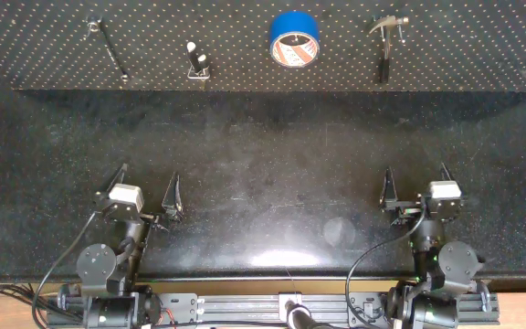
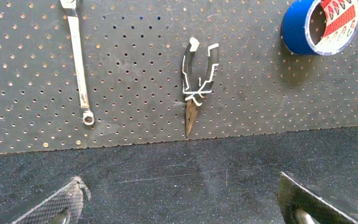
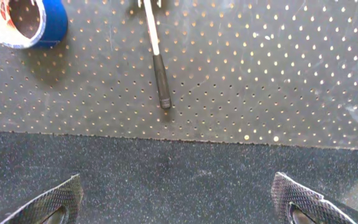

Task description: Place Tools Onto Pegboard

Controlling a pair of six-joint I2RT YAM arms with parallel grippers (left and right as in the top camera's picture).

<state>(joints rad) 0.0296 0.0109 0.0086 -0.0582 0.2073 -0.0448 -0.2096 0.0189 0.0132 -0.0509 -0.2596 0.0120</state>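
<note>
All four tools hang on the pegboard (image 1: 245, 37), which stands along the far edge of the black surface (image 1: 272, 146). A wrench (image 1: 108, 47) is toward its left corner, then pliers (image 1: 197, 62), a roll of blue tape (image 1: 294, 40) right of the middle, and a hammer (image 1: 386, 46) toward the right corner. The left gripper (image 1: 146, 185) and right gripper (image 1: 415, 183) sit near the surface's near edge, well apart from the board, fingers spread and empty. The job looks finished. The main risk, I judge, is a needless reach toward the board: a finger nudging the pliers or hammer could knock it off its hook.
</note>
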